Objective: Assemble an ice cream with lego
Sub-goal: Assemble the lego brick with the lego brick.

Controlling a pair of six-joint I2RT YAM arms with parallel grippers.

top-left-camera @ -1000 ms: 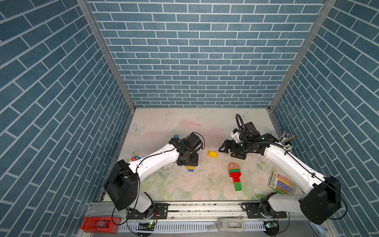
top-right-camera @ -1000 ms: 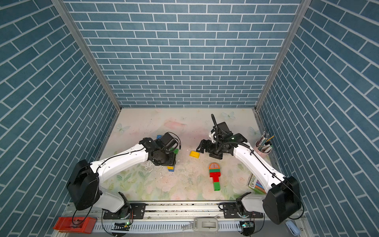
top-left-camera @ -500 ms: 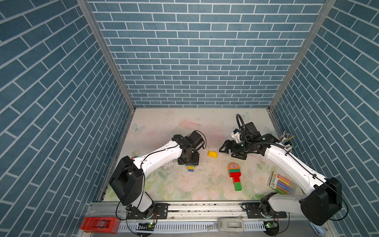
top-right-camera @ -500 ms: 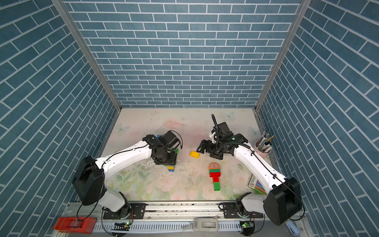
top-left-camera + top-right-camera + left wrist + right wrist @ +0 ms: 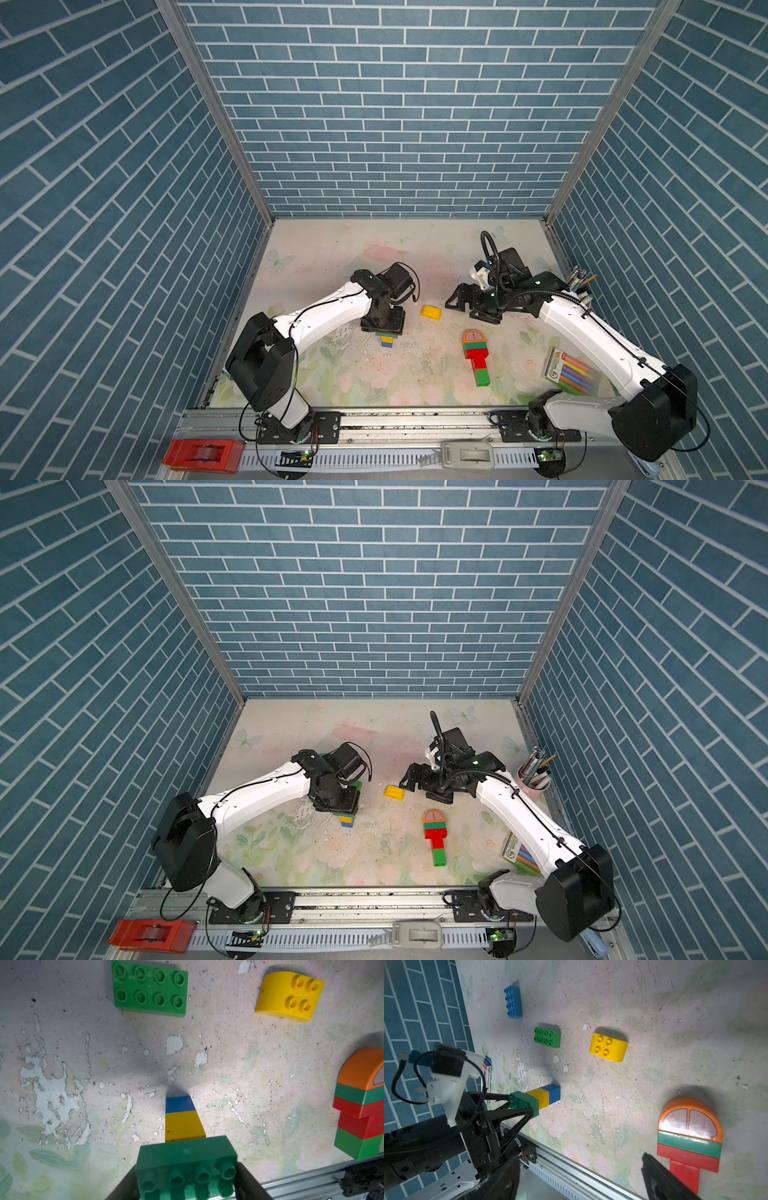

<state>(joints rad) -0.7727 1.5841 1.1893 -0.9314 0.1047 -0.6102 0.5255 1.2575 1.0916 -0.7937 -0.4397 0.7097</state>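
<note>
My left gripper (image 5: pixel 383 328) points down and is shut on a dark green brick (image 5: pixel 187 1155), the upper end of a green, yellow and blue stack (image 5: pixel 538 1096). The stack's blue end (image 5: pixel 179 1103) is at the table; I cannot tell whether it touches. An orange-topped ice cream of green and red bricks (image 5: pixel 476 353) lies flat to the right. A yellow round-topped piece (image 5: pixel 431 311) lies between the arms. My right gripper (image 5: pixel 457 300) hovers open and empty beside that piece. In the wrist views, a loose green brick (image 5: pixel 149 989) and a blue brick (image 5: pixel 513 1001) lie beyond the stack.
A pack of coloured markers (image 5: pixel 569 372) lies at the front right and a pen cup (image 5: pixel 579 284) stands by the right wall. A red tape dispenser (image 5: pixel 203 455) sits beyond the front rail (image 5: pixel 415 419). Brick-patterned walls close three sides.
The left arm's shoulder and forearm have swung a little to the right, while its gripper and the stack stay at nearly the same spot. The right arm has not moved.
</note>
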